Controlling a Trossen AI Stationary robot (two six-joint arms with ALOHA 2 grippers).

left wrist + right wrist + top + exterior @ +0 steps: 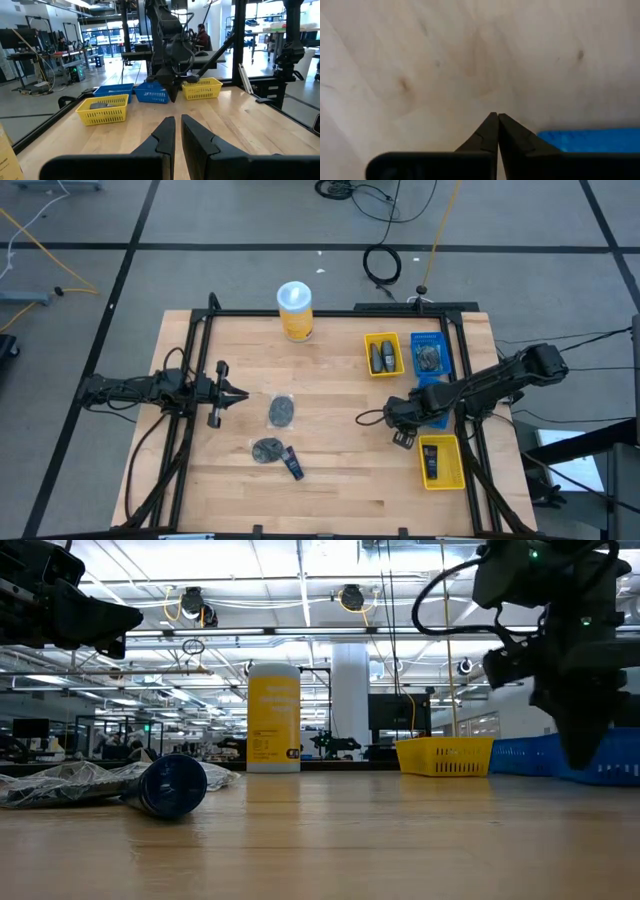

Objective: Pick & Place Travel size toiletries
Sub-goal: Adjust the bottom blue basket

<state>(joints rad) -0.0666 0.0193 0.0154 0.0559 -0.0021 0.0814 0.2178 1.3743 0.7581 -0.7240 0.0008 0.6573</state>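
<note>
We log the right gripper (400, 430) over the desk (340, 480), pointing down at bare wood; in its wrist view its two fingers (487, 135) meet at the tips with nothing between them, so it is closed and empty. Just beside it, on the side away from the left arm, sits a blue tray (434, 392), whose edge shows past the fingers in the wrist view (590, 140). Near it toward the desk's front edge is a yellow tray (441, 461) holding a dark item we cannot identify. Farther back lie a second yellow tray (383, 355) with grey oval pieces (381, 358) inside, and just beside it another blue tray (431, 353) with small contents too fine to name.

The left gripper (240, 393) waits at the opposite side of the desk, level, its fingers (165, 137) nearly together and holding nothing. Just ahead of its tips lies a dark grey round pouch (282, 411). Nearer the front edge from it rests a second pouch (267, 449), with a small dark-blue bottle (292, 464) lying on its side touching it. A tall yellow canister (295, 311) stands at the rear, well apart from both grippers.
</note>
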